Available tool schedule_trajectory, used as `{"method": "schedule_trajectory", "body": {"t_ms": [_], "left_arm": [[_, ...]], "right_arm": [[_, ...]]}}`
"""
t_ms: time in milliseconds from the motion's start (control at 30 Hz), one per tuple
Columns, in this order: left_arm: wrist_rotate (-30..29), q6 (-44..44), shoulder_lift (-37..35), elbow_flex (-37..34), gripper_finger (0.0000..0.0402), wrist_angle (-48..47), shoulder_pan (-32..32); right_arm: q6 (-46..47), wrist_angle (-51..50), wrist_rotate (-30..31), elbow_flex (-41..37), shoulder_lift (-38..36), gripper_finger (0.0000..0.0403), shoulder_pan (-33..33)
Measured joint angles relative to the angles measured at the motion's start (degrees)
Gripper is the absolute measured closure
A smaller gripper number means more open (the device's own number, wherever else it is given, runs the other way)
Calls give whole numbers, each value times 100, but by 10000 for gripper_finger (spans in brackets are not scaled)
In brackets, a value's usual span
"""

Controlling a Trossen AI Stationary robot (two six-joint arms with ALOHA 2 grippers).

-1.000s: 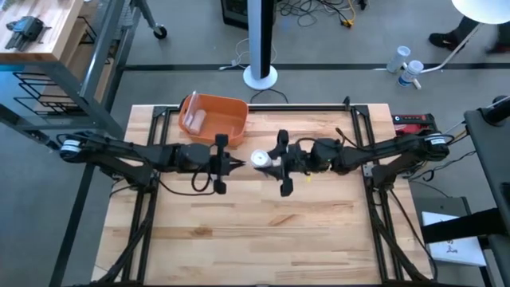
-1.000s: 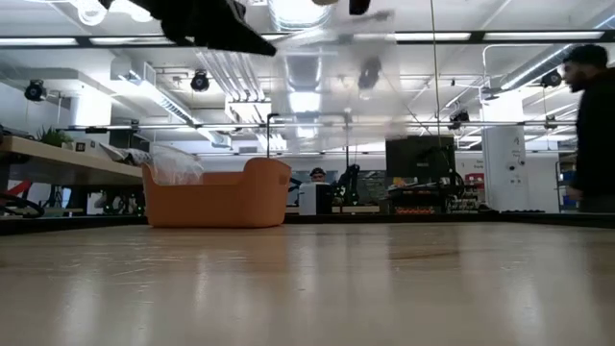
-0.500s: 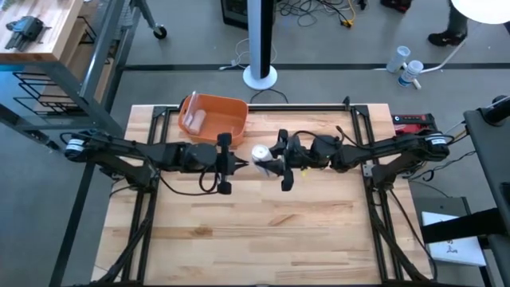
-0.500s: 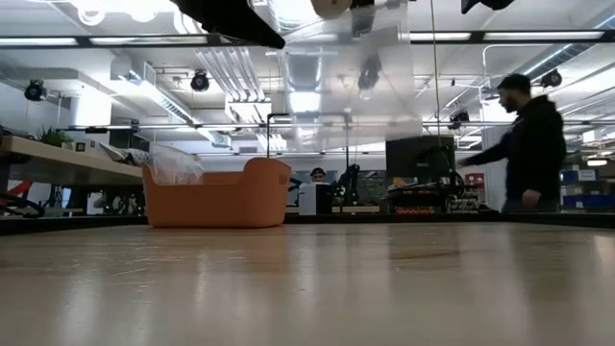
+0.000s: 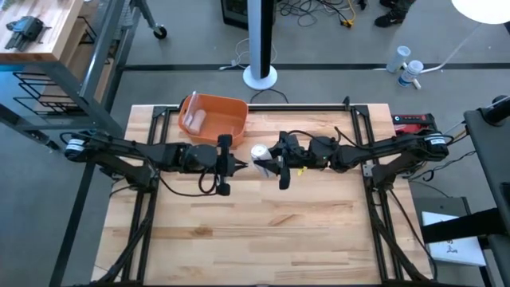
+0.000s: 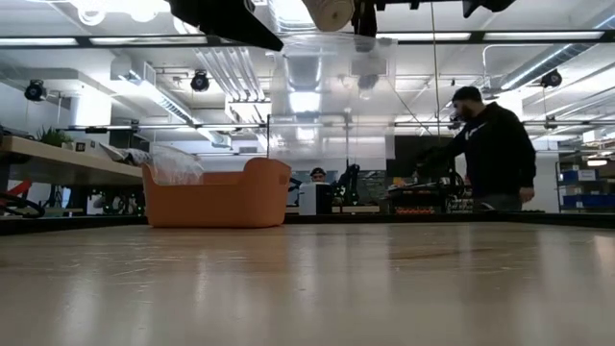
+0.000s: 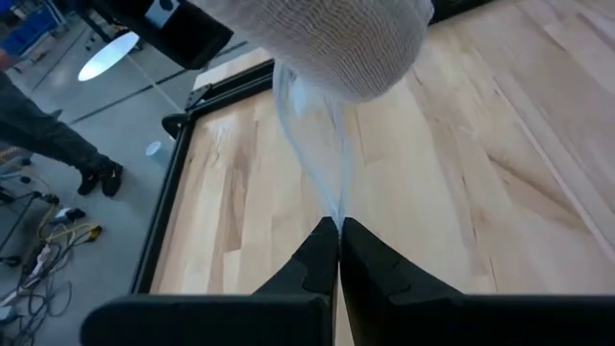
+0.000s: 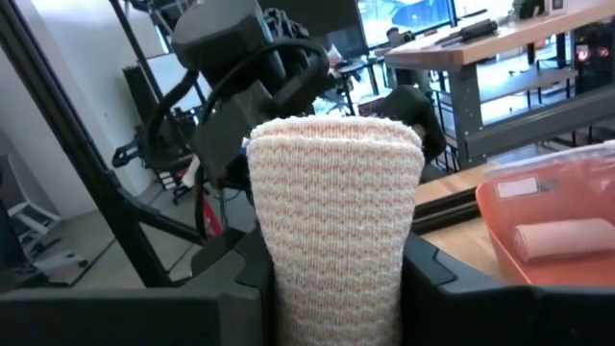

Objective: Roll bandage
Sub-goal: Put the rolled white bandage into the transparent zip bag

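Note:
A white knitted bandage roll (image 5: 259, 151) hangs in the air over the table's middle, seen large in the right wrist view (image 8: 336, 211) and at the top of the low view (image 6: 329, 12). My right gripper (image 5: 265, 158) is shut on it, coming from the table's right. My left gripper (image 5: 237, 165) comes from the left and is shut on the bandage's thin loose tail (image 7: 322, 163), which runs from the roll (image 7: 336, 38) to its fingertips (image 7: 338, 228). My left gripper pinches the free end of the bandage's tail (image 7: 335, 213) at the fingertips. The fingers lie about level, pointing toward the table's right. The tail is a wide, see-through sheet and hangs in a slack loop to the roll, clear of the table. My right gripper pinches the roll between its two fingers (image 8: 252, 274), one on each side of it (image 8: 288, 288). The fingers lie about level, coming from the table's right. The roll is lifted clear of the table and sticks out beyond the fingertips.
An orange bin (image 5: 213, 117) stands at the table's far side left of the middle, holding a rolled bandage (image 5: 196, 119) and a clear wrapper (image 6: 173, 165). A person (image 6: 490, 149) stands in the room beyond the table. Bare wood (image 5: 263, 223) lies toward the near edge.
My right gripper has shifted a little toward the far edge and the left with the roll, which now shows lower in the low view. My left gripper keeps its hold on the tail. A person has walked leftward across the room behind.

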Motion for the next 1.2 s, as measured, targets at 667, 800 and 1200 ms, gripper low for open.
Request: {"method": "schedule_trajectory", "body": {"t_ms": [667, 800, 1200], "left_arm": [[-151, 41, 0, -5, 401, -126, -101], [-151, 245, 0, -9, 401, -14, -223], [-152, 253, 154, -11, 402, 112, -278]], "right_arm": [[158, 346, 706, -256, 66, 291, 17], [60, 351, 1089, -397, 64, 292, 15], [-179, 1310, 679, -457, 508, 292, 16]]}}
